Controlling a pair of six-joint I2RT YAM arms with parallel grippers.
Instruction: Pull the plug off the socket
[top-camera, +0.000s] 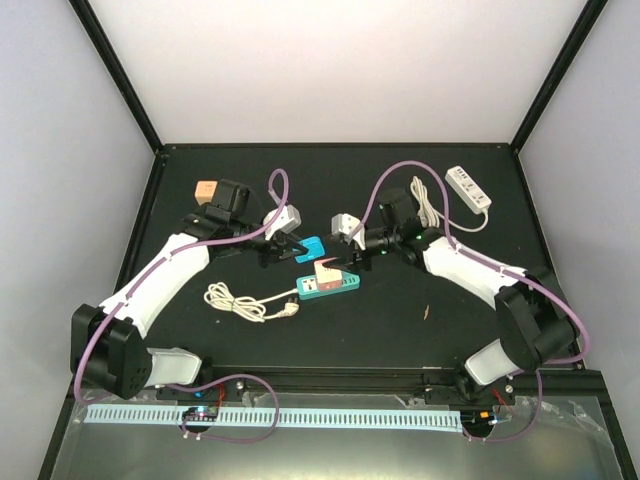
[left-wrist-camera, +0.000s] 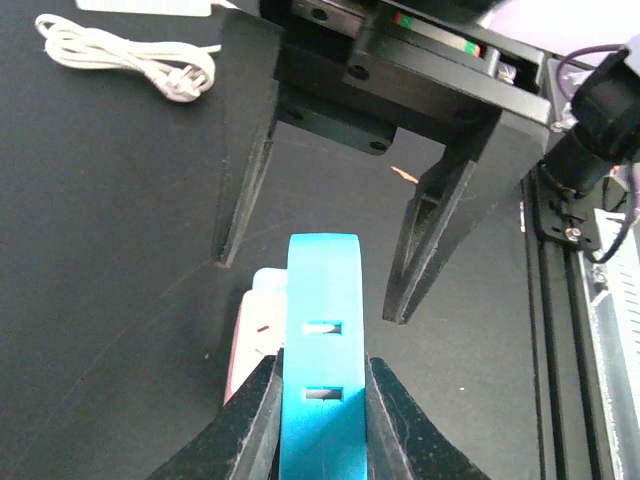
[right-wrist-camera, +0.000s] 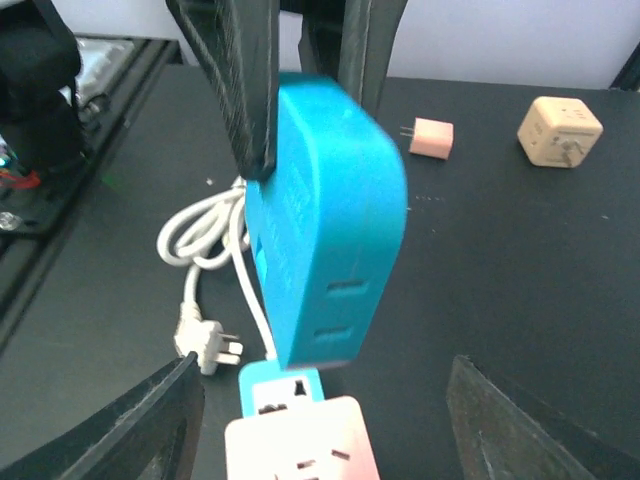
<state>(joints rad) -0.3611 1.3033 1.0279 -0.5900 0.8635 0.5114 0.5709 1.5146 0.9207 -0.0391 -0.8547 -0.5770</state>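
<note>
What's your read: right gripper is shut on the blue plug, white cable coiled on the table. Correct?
No. The left gripper is shut on the blue plug, as the left wrist view shows; the right gripper stands open. The white cable is coiled on the table.

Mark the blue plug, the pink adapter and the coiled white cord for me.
blue plug (right-wrist-camera: 330, 220), right wrist view, broad side face.
pink adapter (top-camera: 327, 269), top external view, top face.
coiled white cord (left-wrist-camera: 120, 52), left wrist view, middle of the bundle.

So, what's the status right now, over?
Left gripper shut on blue plug, held above power strip. Right gripper open beside it. Pink plug on strip. Nothing blocking.
</note>
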